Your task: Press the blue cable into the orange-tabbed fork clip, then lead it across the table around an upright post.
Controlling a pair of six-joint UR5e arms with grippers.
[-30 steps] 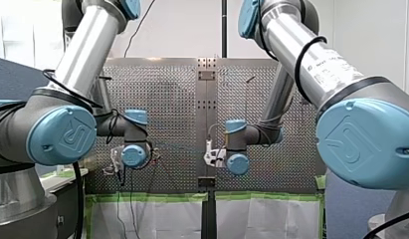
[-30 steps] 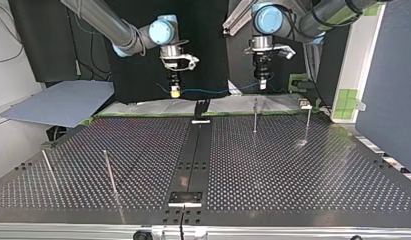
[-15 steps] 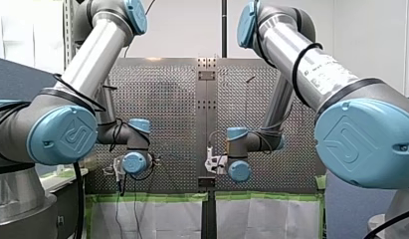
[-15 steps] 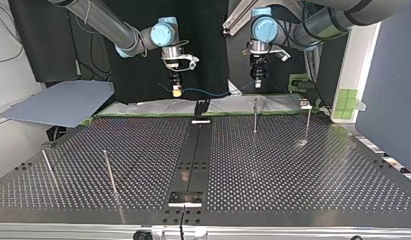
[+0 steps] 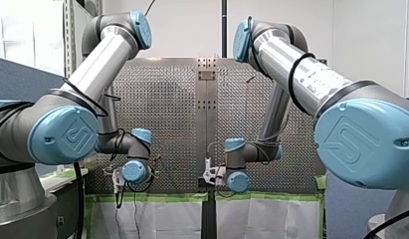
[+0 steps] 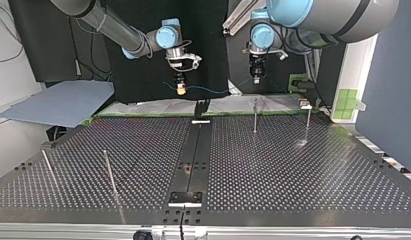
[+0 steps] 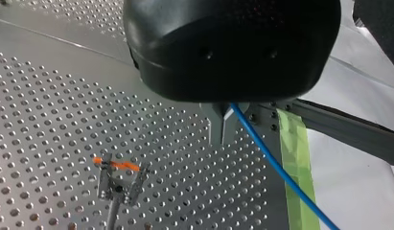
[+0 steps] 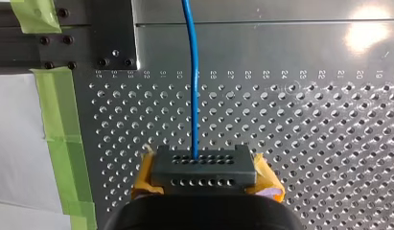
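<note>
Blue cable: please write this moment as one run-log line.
left gripper: shut on cable | right gripper: shut on cable | clip: empty | cable: not yet pressed in

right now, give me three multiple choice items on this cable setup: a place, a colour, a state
1. Where does the blue cable run?
A. into a cardboard box
B. between my left gripper and my right gripper
C. over a person's hand

2. My right gripper's pads are:
A. yellow
B. white
C. red

3. The orange-tabbed fork clip is:
A. holding the cable
B. knocked flat
C. empty

Key: 1 B, each wrist view shows its gripper holding it; 2 A, seen in the right wrist view; 3 C, the cable hangs apart from it.
</note>
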